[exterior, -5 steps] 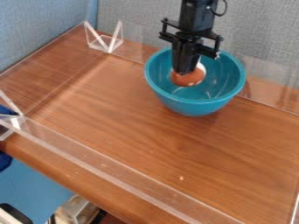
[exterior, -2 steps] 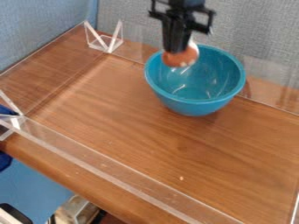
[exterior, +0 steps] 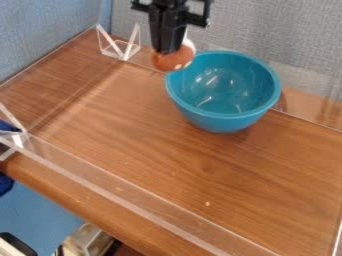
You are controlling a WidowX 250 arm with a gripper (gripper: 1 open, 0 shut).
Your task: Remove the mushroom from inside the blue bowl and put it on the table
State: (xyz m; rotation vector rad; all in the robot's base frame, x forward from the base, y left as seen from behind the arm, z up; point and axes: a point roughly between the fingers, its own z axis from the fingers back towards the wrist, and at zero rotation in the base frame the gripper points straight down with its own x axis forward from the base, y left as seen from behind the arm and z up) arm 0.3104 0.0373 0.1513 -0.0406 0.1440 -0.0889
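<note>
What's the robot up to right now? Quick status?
Gripper shut on mushroom, held left of the blue bowl. Bowl empty. Table below unobstructed.

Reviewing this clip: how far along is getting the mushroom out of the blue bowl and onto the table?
Done: the blue bowl is empty. In hand: the gripper is shut on the mushroom, held in the air just outside the bowl's left rim. Left: lower it onto the table and let go.

A textured grey-blue wall is seen behind the scene, clear acrylic triangular braces are fixed at the far left corner, and a small blue piece is glimpsed by the left edge.
</note>
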